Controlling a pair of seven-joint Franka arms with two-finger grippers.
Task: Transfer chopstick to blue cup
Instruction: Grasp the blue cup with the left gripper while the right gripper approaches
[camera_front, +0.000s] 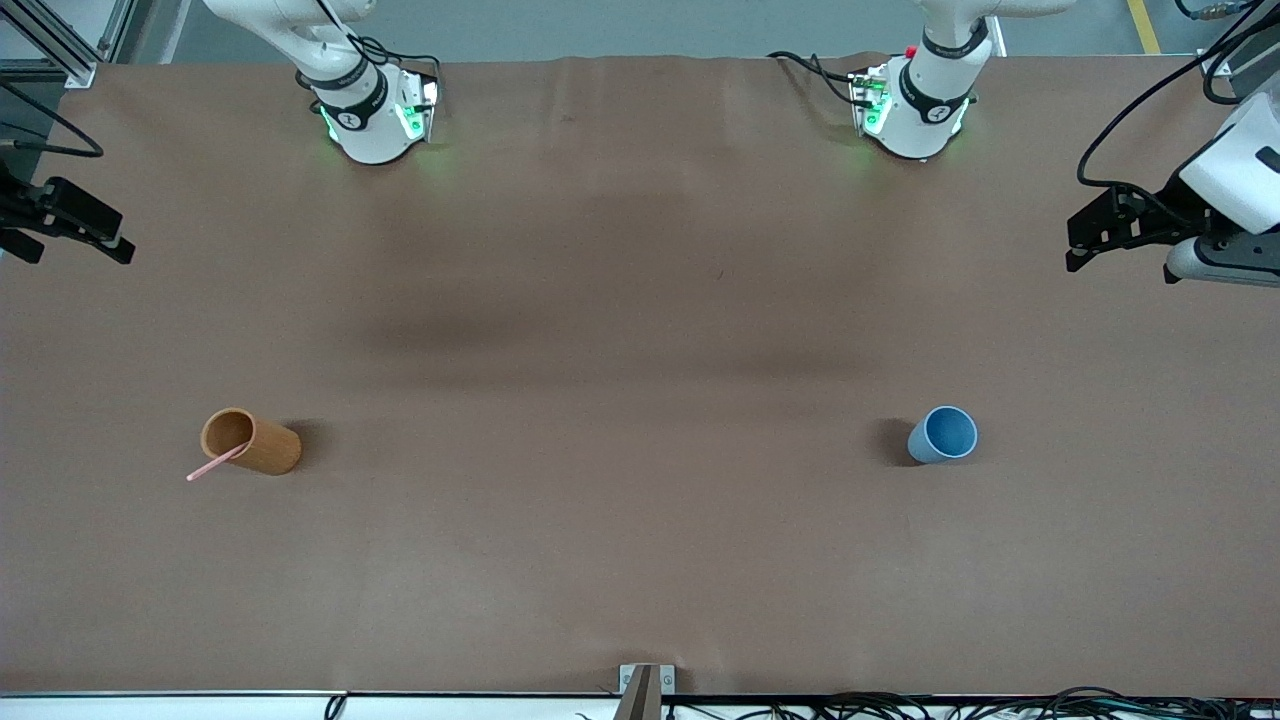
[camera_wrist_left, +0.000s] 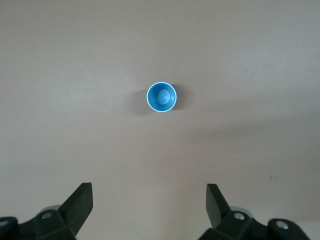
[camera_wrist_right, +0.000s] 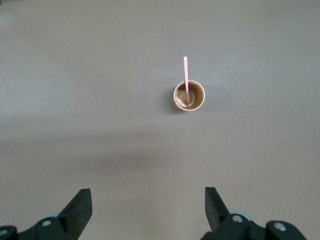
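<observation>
A light pink chopstick (camera_front: 215, 463) leans in an upright orange-brown cup (camera_front: 262, 445) toward the right arm's end of the table, its upper half sticking out over the rim. The right wrist view shows the chopstick (camera_wrist_right: 186, 80) in that cup (camera_wrist_right: 189, 96). The light blue cup (camera_front: 943, 434) stands upright and empty toward the left arm's end, and it also shows in the left wrist view (camera_wrist_left: 161, 97). My left gripper (camera_front: 1078, 245) (camera_wrist_left: 149, 197) is open and empty, high above the table by its end. My right gripper (camera_front: 118, 240) (camera_wrist_right: 148, 200) is open and empty, likewise high by its end.
The brown table cover (camera_front: 640, 350) is bare between the two cups. The arm bases (camera_front: 375, 110) (camera_front: 915, 100) stand along the table edge farthest from the front camera. A small metal bracket (camera_front: 646, 685) and cables lie at the nearest edge.
</observation>
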